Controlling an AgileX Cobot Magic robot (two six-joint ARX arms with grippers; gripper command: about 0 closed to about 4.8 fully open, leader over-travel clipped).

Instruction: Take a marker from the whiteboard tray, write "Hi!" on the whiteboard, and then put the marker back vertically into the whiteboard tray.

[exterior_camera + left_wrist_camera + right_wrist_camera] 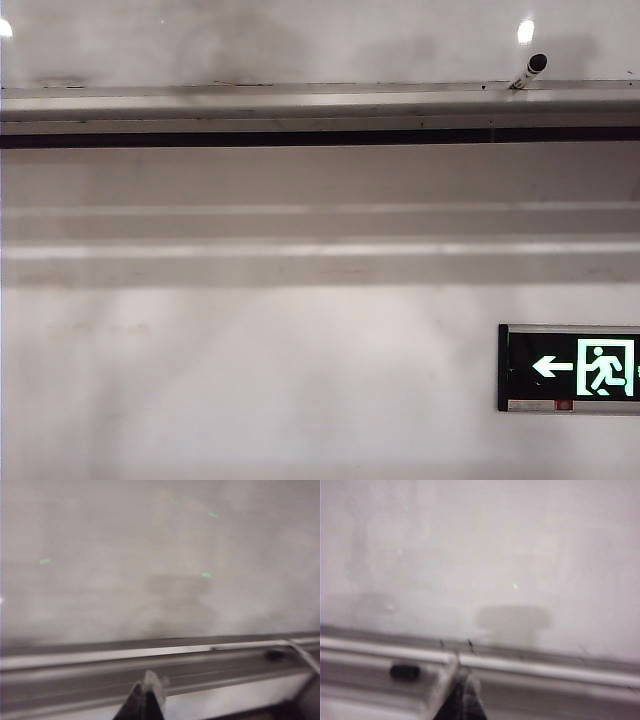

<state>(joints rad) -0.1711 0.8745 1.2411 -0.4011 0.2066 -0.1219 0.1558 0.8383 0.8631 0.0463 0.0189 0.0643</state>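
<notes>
Glossy white, the whiteboard [300, 40] fills the background; below it runs the silver-grey whiteboard tray [250, 103]. Both arms face it. The right gripper [462, 700] is shut, the marker [405, 672] lying just off to its side, looking nearer than to the left gripper [147, 697], also pinched closed. Slim white barrel, black cap, tilted out away from the board.

silver whiteboard tray [300, 105], marker [528, 72] leaning in it
</notes>
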